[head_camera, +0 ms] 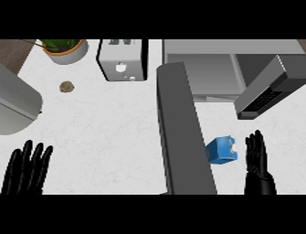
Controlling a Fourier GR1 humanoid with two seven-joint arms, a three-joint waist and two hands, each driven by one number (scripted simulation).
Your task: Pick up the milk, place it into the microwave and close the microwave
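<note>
Milk, a small blue carton, sits on the white bench at lower right of the frame, just beside the open microwave door that runs down the middle. Right hand stands close to the carton's right side, fingers straight and apart, holding nothing. Left hand rests at lower left, fingers up and spread. The microwave gapes at upper right. The step in hand looks like the reach; next, I judge, the right hand must close round the carton before lifting it toward the cavity.
</note>
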